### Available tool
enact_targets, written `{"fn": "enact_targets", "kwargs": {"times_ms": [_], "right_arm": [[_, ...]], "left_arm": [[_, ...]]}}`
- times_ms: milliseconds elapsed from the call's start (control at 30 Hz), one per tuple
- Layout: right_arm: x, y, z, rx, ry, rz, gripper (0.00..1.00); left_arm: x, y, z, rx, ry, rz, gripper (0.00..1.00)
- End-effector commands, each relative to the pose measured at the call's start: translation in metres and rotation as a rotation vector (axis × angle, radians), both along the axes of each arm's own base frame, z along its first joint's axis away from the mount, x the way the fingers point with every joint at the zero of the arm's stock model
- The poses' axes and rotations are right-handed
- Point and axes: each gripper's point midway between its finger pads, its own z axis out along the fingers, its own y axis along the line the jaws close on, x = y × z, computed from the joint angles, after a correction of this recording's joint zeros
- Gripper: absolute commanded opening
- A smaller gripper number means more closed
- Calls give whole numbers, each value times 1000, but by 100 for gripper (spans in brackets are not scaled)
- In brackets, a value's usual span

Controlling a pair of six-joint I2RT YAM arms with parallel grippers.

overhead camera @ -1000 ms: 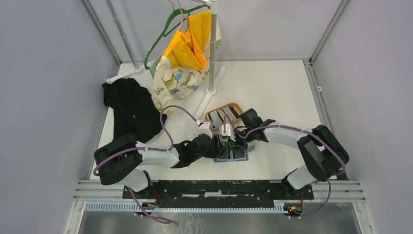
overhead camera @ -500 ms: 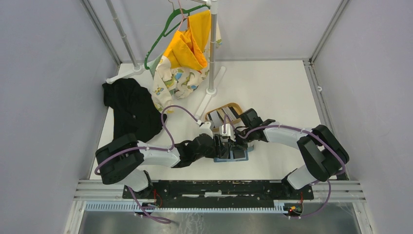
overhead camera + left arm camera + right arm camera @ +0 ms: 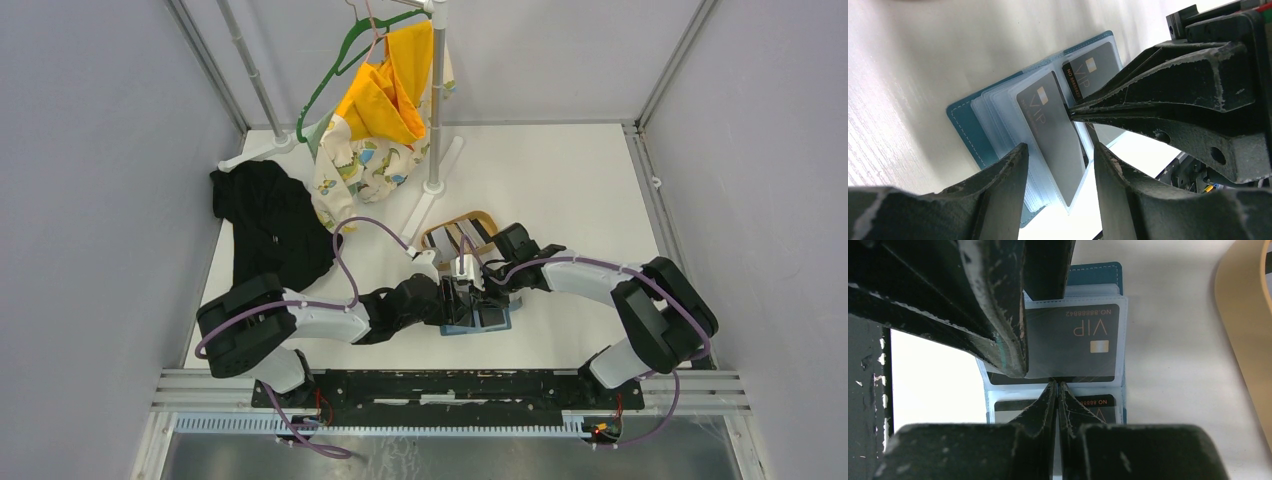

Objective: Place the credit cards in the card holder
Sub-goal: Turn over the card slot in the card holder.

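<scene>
Lying open on the table (image 3: 580, 200) just ahead of the arm bases, the card holder (image 3: 965, 120) has one grey card (image 3: 1053, 135) standing in a clear sleeve and a second card (image 3: 1098, 70) tucked flat. The left gripper (image 3: 1060, 150) is released, jaws straddling the standing card. The right gripper (image 3: 1056, 385) is clenched, tips at that card's edge; whether it pinches anything is unclear. Beyond, more cards (image 3: 462, 237) stripe the wooden tray (image 3: 478, 212). Off to the left lies a black cloth (image 3: 270, 225).
</scene>
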Motion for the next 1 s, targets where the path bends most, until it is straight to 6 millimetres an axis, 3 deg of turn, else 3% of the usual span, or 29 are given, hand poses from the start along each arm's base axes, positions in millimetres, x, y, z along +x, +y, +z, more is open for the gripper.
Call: {"fn": "enact_targets", "kwargs": {"times_ms": [0,200,567,967], "right_arm": [[1,9,16,34,-21,30,9],[0,10,22,51,-17,36,12],[2,9,35,81,-11,28,18],[29,-12,49,122,17,-140,20]], "left_arm": [[3,-19,35,-137,-26,0,57],[2,-22,45,-172,-49,-23,61],[0,-25,52,-194,-54,-36,61],[-1,-42,59,-240,-65,-93,65]]}}
